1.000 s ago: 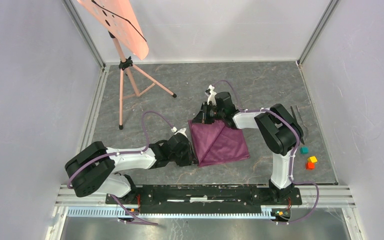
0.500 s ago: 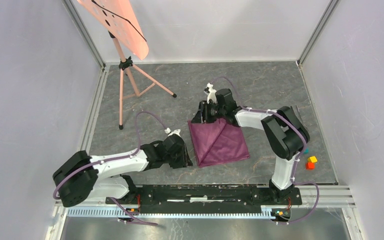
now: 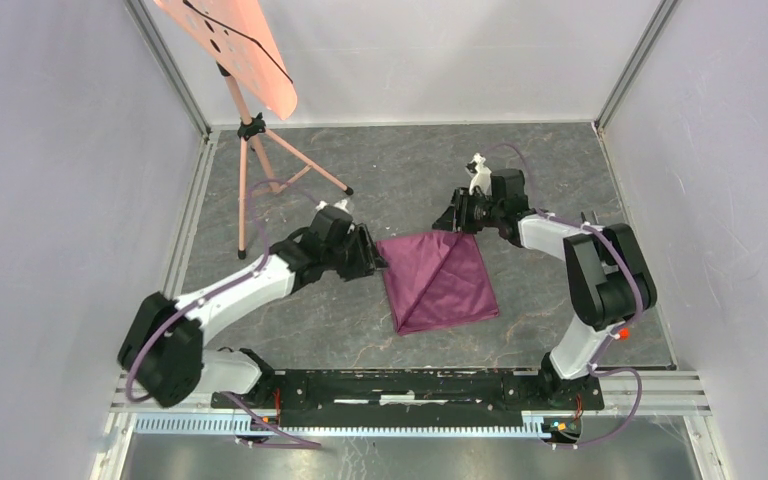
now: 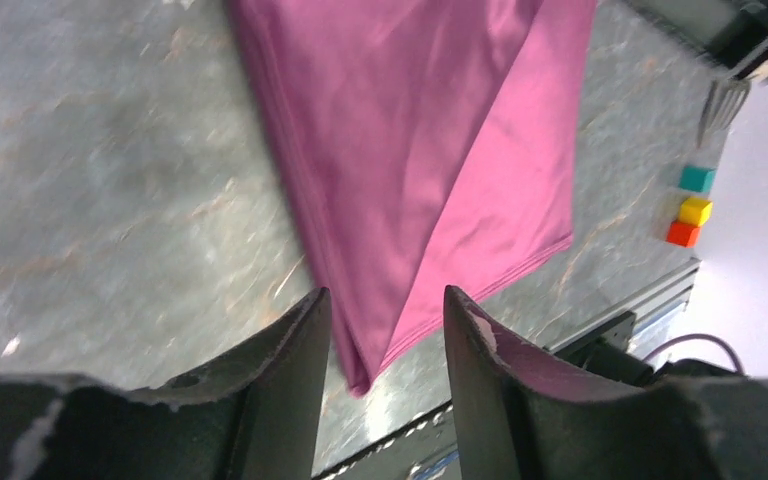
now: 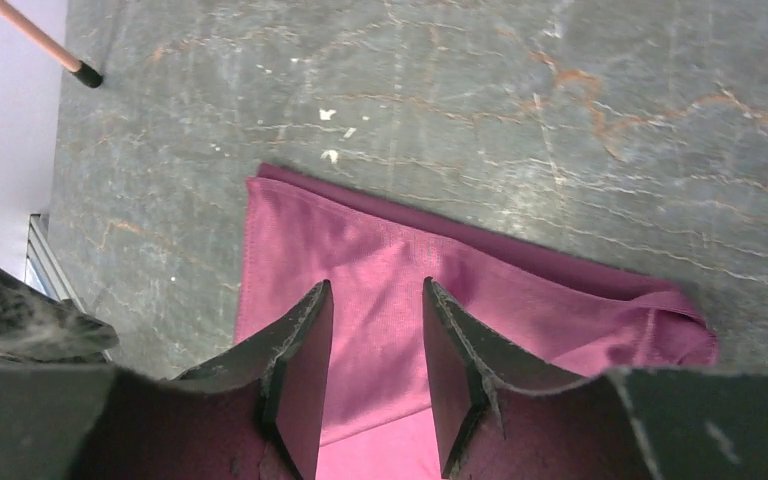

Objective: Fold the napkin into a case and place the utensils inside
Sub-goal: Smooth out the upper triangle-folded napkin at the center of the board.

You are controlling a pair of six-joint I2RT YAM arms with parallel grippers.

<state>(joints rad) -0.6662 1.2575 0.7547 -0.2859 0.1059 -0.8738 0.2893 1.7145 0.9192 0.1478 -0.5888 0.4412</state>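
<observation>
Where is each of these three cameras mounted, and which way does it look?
Top external: fixed above and behind the arms, looking down on the table; the left arm and right arm show whole.
Left wrist: on the left arm, looking past the open left gripper at the napkin, a fork and coloured cubes.
Right wrist: on the right arm, looking down past the open right gripper at the napkin's edge.
Shared: all three see the napkin.

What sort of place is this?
Probably a robot test booth in a lab: two robot arms bolted to a metal rail, plain pale walls closing it in, and a tripod near a plum napkin.
</observation>
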